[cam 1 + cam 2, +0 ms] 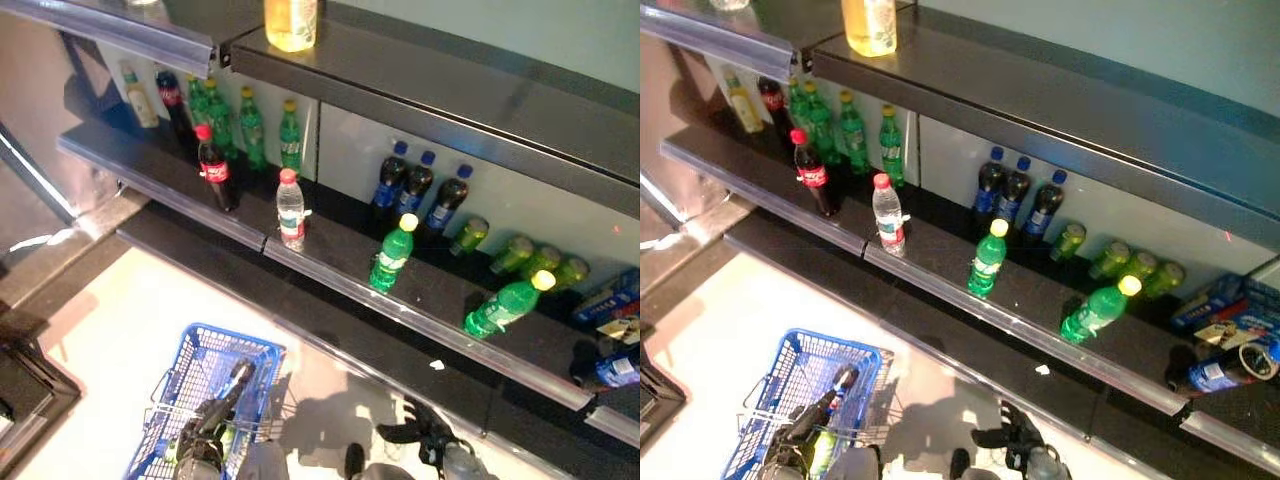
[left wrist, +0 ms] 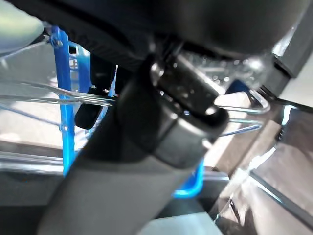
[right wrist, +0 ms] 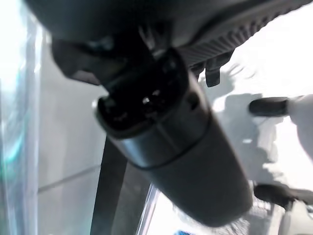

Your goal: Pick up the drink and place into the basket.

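The blue basket point(image 1: 222, 341) hangs at the lower left with a dark cola bottle point(image 1: 229, 390) already lying in it. The left hand point(image 2: 146, 147) is at its wire handles point(image 2: 44, 99), but I cannot tell whether its fingers are curled round them.

On the middle shelf point(image 1: 340, 262), from the left, a red-capped cola bottle point(image 1: 215, 168) and a clear water bottle point(image 1: 290, 210) stand upright near the front lip. Further right are a green bottle with a yellow cap point(image 1: 392, 254), leaning a little, and a second green bottle point(image 1: 507, 304) standing upright.

The right hand point(image 1: 420, 432) hangs low, below the shelf, its dark fingers loosely spread and holding nothing. It looks the nearer hand to the leaning green bottle, which lies up and ahead of it, slightly to its left. That bottle's long axis is near vertical, so a side grasp seems fitting.

Three dark bottles point(image 1: 412, 186) stand behind it and green cans point(image 1: 520, 254) lie to the right. The shelf's front lip is what the reach must clear.
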